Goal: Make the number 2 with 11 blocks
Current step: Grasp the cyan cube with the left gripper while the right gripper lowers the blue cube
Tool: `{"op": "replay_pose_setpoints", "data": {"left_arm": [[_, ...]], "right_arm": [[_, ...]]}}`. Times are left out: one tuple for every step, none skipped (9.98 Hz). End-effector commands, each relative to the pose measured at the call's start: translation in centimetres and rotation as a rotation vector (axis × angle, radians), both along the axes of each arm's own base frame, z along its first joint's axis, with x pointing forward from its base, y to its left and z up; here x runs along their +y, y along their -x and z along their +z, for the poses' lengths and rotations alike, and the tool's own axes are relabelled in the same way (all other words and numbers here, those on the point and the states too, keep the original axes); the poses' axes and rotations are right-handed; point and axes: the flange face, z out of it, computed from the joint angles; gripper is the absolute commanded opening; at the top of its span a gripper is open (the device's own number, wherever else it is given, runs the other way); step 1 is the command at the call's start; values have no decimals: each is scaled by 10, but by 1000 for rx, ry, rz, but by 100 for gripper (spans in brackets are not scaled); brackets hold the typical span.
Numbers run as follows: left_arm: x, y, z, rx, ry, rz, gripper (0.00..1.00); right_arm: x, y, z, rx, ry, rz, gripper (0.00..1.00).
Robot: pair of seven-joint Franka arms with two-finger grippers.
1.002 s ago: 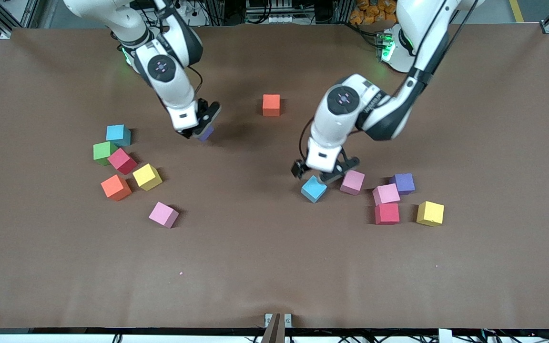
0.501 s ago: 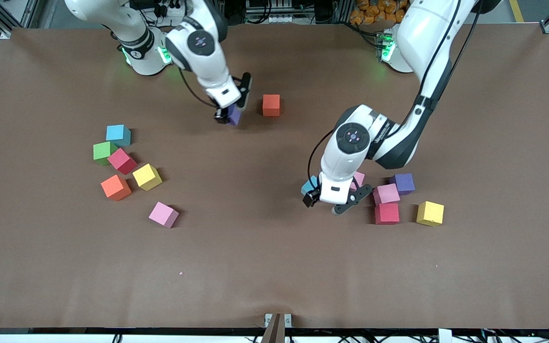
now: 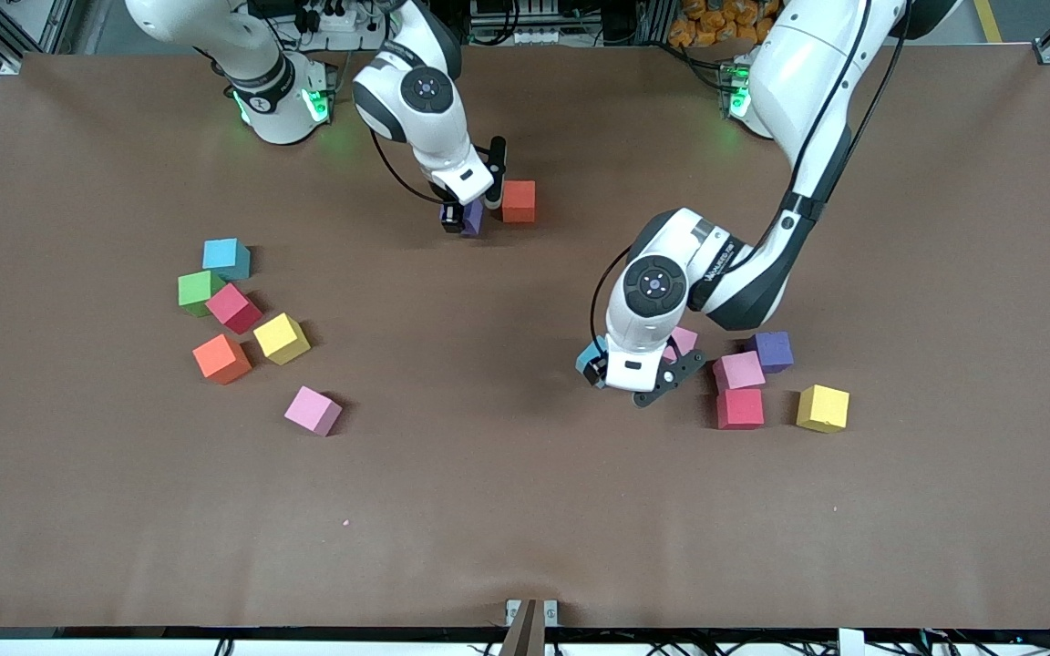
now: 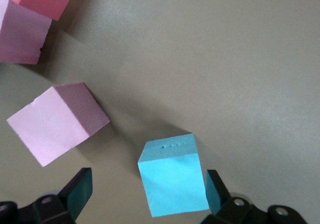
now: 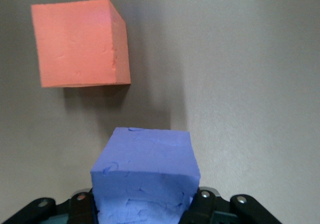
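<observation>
My right gripper is shut on a purple block, low over the table right beside an orange block, with a small gap between them. My left gripper stands open, its fingers well above a light blue block that lies on the table. A pink block lies just beside it. No number 2 shows in view.
Toward the left arm's end lie pink, purple, red and yellow blocks. Toward the right arm's end lie light blue, green, red, orange, yellow and pink cubes.
My right gripper carried the purple block across the table to beside the orange block. My left gripper, still open, shifted over the light blue block and came down, still well above it.
</observation>
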Motion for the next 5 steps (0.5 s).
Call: {"op": "replay_pose_setpoints", "data": {"left_arm": [[-3, 3, 3, 29, 6, 37, 100], [-3, 3, 0, 33, 6, 43, 100], [-4, 3, -3, 43, 19, 55, 100], [-4, 4, -10, 63, 35, 73, 100], [-6, 6, -15, 73, 43, 78, 100]], "right_arm": [[22, 9, -7, -3, -17, 38, 26], [29, 16, -8, -3, -19, 56, 26], [35, 22, -8, -4, -20, 72, 25], [38, 28, -12, 1, -14, 70, 25], [40, 30, -16, 4, -10, 75, 25]]}}
